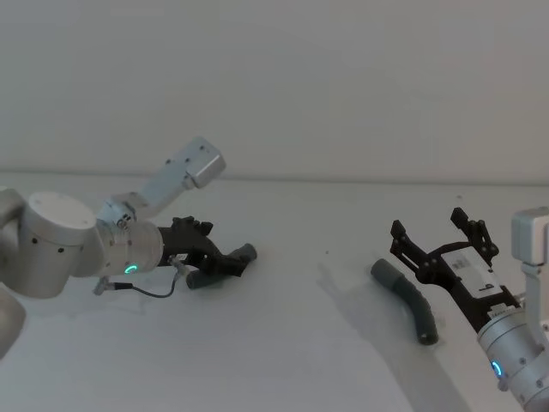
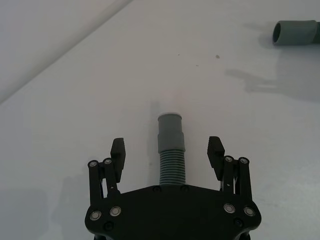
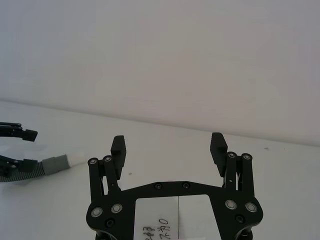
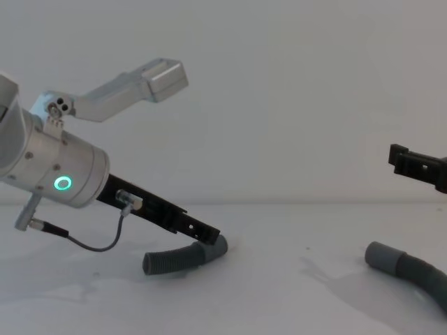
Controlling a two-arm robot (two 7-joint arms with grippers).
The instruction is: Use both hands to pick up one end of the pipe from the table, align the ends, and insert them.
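Note:
The short curved piece of the pipe lies on the white table at the left. My left gripper is low over it, open, its fingers standing on either side of the ribbed hose without touching. The smooth cuff end points past the fingertips. From the side the left gripper reaches the hose near its cuff. The longer piece lies at the right. Above it my right gripper hangs open and holds nothing.
A cable loop hangs from the left wrist just above the table. The longer piece's cuff faces the left gripper across bare table. In the right wrist view the short piece's whitish spigot shows far off.

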